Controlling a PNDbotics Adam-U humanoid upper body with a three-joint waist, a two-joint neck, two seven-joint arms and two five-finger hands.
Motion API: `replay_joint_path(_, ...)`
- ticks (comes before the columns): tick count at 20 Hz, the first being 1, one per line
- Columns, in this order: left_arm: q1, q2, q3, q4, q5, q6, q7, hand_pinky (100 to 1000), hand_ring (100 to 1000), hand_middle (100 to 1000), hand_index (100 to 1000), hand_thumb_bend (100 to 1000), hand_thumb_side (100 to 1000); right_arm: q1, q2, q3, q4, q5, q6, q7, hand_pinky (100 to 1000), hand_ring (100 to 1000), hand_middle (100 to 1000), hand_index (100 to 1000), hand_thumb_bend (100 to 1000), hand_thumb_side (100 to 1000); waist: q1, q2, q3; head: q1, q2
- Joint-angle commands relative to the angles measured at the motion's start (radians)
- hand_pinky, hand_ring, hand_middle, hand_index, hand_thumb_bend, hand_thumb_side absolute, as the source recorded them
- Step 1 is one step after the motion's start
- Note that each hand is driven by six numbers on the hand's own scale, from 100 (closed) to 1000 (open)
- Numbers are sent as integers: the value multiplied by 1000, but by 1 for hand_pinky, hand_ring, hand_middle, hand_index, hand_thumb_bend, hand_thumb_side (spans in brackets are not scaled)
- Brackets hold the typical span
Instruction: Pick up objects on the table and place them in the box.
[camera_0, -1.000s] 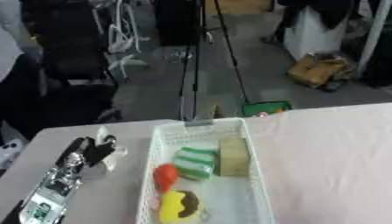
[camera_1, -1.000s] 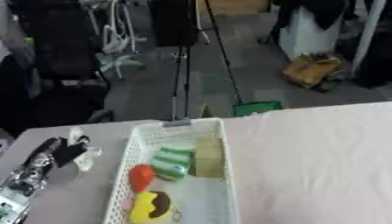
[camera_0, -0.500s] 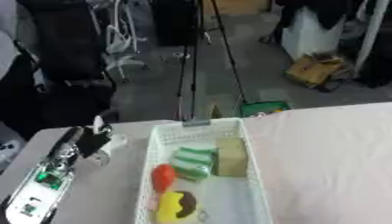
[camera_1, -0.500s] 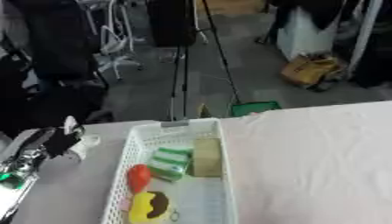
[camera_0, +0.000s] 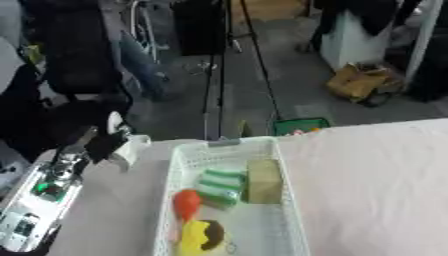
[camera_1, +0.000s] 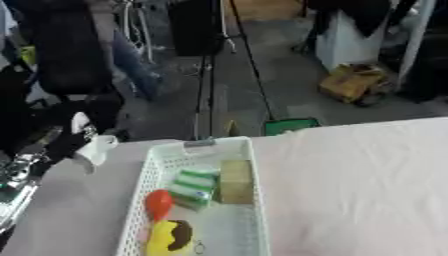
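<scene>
box (camera_0: 289, 220) sits mid bench (camera_0: 385, 190) with a green pack, tan block, red and yellow things already inside. my left hand (camera_0: 109, 142) pinches a white object (camera_0: 131, 150) beside it, not dropped in yet.

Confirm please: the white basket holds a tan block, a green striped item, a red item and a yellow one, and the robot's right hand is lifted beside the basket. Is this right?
Not quite: the hand beside the basket is the left hand, as the left eye view shows. The tan block, green striped item, red item and yellow one are correct.

white basket (camera_0: 290, 215), tan block (camera_0: 263, 180) inside
</scene>
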Motion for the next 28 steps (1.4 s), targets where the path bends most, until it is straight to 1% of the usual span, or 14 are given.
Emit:
replay_joint_path(1,-29,31,9,-42,26,-5,0,744,444,331,325,100,711,-9,-20,-9,-16,2,-1,-3,844,916,827,806,100,1000,-5,-23,-2,-4,-8)
replay_joint_path(5,-36,33,1,-93,37,-12,-13,740,445,329,324,100,706,-10,-20,-9,-16,1,-1,-3,844,916,827,806,100,1000,-4,-27,-5,-9,-13)
replay_joint_path(9,-55,42,-23,-161,39,-19,-51,741,448,331,325,100,686,-13,-21,-6,-16,-2,-2,0,845,916,827,806,100,1000,-1,-34,-12,-15,-10)
replay_joint_path(13,-74,45,-39,-191,27,-19,-86,741,449,330,326,100,679,-16,-22,-2,-16,-5,-4,5,844,916,826,806,100,1000,6,-39,-25,-15,-4)
replay_joint_path(21,-110,16,-58,-185,7,-21,-130,744,453,330,327,100,679,-24,-20,7,-16,-11,-8,14,843,916,825,805,100,1000,18,-41,-51,-10,4)
replay_joint_path(25,-116,1,-77,-167,-43,-36,-136,749,459,335,331,100,654,-29,-19,8,-16,-13,-10,17,843,917,825,805,100,1000,21,-40,-60,-7,2)
replay_joint_path(28,-115,-14,-91,-135,-86,-43,-142,749,460,335,331,100,658,-32,-18,10,-16,-14,-10,18,843,917,825,805,100,1000,23,-39,-64,-6,3)
